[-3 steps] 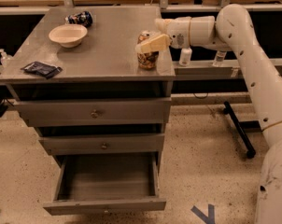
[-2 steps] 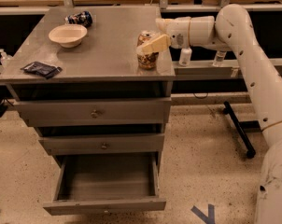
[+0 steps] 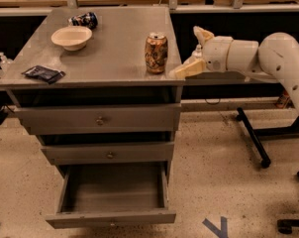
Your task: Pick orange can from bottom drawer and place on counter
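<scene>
Gripper point(image 3: 195, 52) now right of orange can point(image 3: 156, 53)

Counter point(image 3: 115, 53): orange can point(image 3: 156, 53), bowl point(image 3: 72, 37), blue can point(image 3: 83, 20), pkt point(image 3: 43, 74); gripper point(image 3: 195, 52) beside edge.

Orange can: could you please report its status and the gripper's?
Gripper open, right of orange can, apart. Can upright on counter. Nothing between them.

- The claw point(image 3: 186, 52) hangs just off the worktop point(image 3: 120, 38)'s right edge, fingers spread; its arm point(image 3: 283, 53) is cut off by the picture's right edge.
- The orange can point(image 3: 156, 53)'s label is too blurred to read.
- The bottom drawer point(image 3: 110, 218)'s rear lies in shadow under the middle drawer point(image 3: 107, 153).
</scene>
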Controlling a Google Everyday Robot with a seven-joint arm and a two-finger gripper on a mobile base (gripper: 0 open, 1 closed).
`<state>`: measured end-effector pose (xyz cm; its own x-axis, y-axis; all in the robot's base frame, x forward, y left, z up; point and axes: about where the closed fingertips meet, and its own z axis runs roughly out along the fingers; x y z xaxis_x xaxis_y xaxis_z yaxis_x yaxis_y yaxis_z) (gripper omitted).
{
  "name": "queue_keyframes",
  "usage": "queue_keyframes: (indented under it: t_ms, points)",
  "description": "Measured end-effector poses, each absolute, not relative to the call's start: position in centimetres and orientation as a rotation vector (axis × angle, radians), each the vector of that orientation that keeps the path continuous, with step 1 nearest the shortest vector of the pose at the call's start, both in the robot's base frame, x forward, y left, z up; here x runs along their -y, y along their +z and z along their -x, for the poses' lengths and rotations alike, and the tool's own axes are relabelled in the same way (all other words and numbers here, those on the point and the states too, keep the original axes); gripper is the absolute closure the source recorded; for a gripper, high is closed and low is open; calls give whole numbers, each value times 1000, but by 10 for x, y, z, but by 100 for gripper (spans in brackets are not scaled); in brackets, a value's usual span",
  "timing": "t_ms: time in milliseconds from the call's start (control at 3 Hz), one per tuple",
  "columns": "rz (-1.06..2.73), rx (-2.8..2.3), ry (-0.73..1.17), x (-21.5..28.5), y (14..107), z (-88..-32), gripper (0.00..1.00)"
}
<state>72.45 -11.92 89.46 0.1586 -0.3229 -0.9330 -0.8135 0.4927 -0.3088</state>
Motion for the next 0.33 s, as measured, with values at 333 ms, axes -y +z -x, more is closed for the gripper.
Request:
queue_keyframes:
  t_ms: [333]
  points:
    - [1068, -1431, 479, 118, 894, -725, 0]
